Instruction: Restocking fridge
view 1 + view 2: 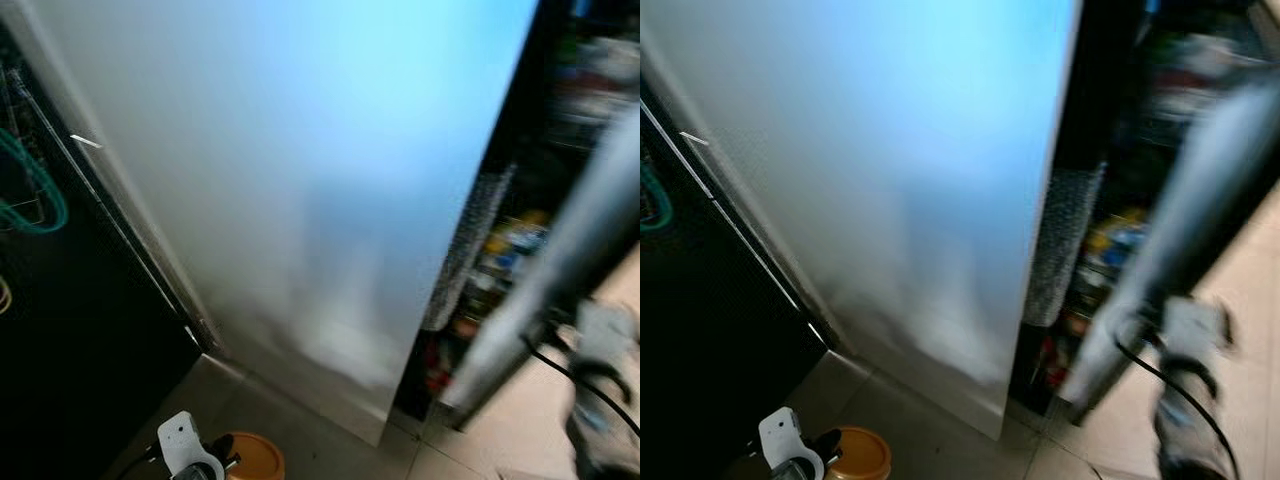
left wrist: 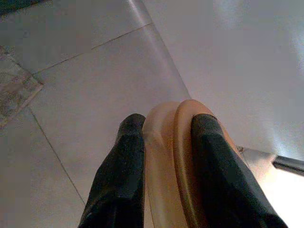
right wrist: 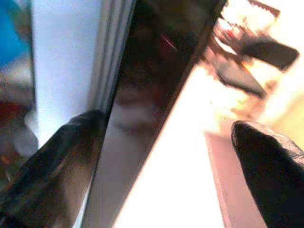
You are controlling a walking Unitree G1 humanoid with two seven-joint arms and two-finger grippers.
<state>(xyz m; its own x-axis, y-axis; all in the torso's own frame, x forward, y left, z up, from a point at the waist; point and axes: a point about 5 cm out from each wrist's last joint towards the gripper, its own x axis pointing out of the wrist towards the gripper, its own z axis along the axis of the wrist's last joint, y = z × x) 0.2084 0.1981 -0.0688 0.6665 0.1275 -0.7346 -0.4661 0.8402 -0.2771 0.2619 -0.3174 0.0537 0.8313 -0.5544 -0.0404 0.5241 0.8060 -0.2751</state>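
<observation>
Risking a dropped orange lid (image 2: 171,156), pinched edge-on in the left gripper (image 2: 164,137) low by the fridge door (image 1: 300,180), while the right gripper (image 3: 166,142), fingers apart, seemingly straddles another door's edge.

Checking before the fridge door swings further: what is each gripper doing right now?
Left gripper: shut on an orange round lid.
Right gripper: open, fingers spread beside the fridge door, holding nothing.
</observation>
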